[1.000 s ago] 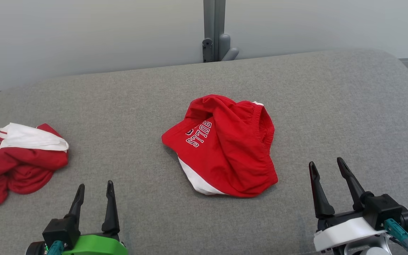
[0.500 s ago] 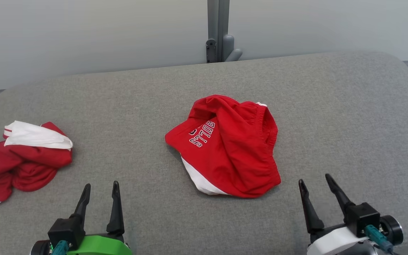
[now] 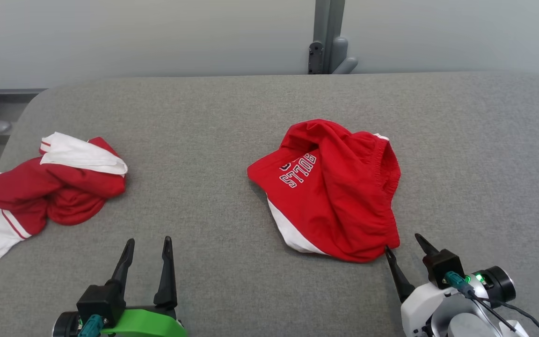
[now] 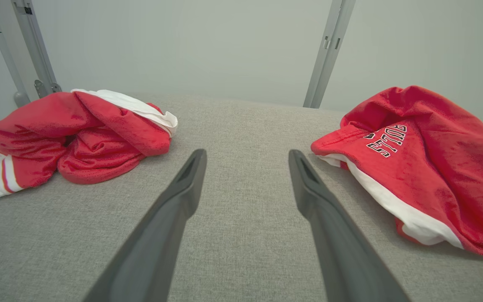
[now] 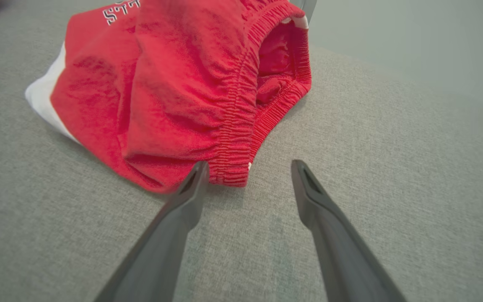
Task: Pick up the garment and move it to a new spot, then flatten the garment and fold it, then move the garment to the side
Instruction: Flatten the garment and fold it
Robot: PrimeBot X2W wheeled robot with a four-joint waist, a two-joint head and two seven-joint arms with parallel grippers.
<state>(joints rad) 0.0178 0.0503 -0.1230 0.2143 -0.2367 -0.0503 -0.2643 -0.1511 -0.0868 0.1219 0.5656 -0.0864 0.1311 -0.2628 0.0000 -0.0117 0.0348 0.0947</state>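
The right end effector (image 3: 403, 243) stands spread and empty, the shorts (image 3: 339, 196) just ahead of its tips — the waistband (image 5: 233, 167) corner lies at its left finger. Ease forward and slightly left so the whole band sits between the fingers before closing, skimming the counter (image 3: 232, 117), not digging in. The left end effector (image 3: 149, 239) is spread too — shorts well to its right.

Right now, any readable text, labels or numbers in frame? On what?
"BULLS": white outlined print on the red shorts, upside down in the head view.
Dark mark beside that print: too small to read.
Red and white garment on the left: no text to read.
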